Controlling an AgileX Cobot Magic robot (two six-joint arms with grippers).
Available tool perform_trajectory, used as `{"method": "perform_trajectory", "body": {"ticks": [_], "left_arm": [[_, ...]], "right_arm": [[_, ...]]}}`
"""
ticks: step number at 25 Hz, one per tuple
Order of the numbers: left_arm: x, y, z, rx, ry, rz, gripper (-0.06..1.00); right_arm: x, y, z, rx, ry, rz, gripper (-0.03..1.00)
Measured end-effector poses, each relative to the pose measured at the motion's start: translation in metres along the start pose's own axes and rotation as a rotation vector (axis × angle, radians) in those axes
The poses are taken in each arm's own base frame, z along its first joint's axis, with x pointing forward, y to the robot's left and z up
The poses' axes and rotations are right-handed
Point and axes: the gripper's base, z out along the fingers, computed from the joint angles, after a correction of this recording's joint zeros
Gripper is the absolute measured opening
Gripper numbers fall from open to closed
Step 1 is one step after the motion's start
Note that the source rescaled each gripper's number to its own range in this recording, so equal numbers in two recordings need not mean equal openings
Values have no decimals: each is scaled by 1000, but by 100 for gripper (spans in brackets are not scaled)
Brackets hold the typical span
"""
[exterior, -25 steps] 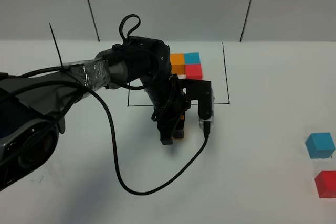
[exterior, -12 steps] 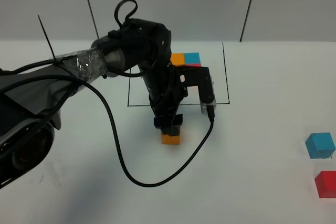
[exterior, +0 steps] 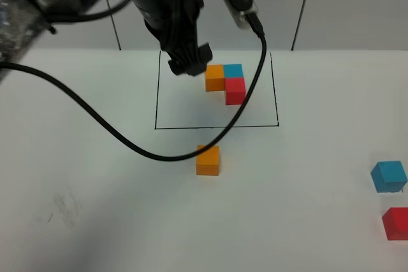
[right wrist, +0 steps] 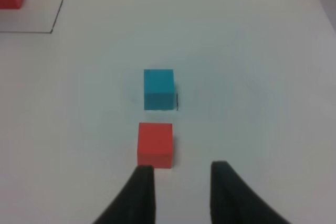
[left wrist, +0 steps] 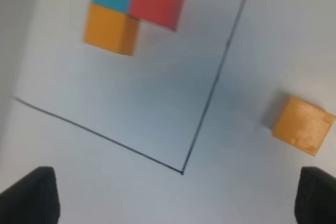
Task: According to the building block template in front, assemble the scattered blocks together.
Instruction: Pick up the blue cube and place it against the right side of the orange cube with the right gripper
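The scattered blocks are lying apart: the orange cube (exterior: 208, 160) just nearside of the black frame (exterior: 217, 127), the blue cube (exterior: 389, 176) and red cube (exterior: 396, 223) well off to the right. They are looking rigid and light, so opposite flat faces are probably offering the surest pinch. The frame is enclosing only the building block template (exterior: 226, 81). The left gripper (left wrist: 176, 195) is hovering there, spread wide and empty. The right gripper (right wrist: 181, 192), partly spread and empty, is facing the red cube.

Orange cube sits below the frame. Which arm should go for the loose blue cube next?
Right. The loose blue cube lies on that side, just beyond the loose red cube in front of the right gripper, whose fingers are open. The left gripper hangs empty over by the template.
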Motion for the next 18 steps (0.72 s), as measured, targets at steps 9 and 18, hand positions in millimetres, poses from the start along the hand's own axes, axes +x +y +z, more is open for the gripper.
{"method": "perform_trajectory", "body": {"ticks": [9,18], "left_arm": [[55,1,-209,-353,-292,-255,97],[163,-65,-329,-470,-486,-269,90]], "right_arm": [[0,0,0,0,0,0,0],[0,0,0,0,0,0,0]]}}
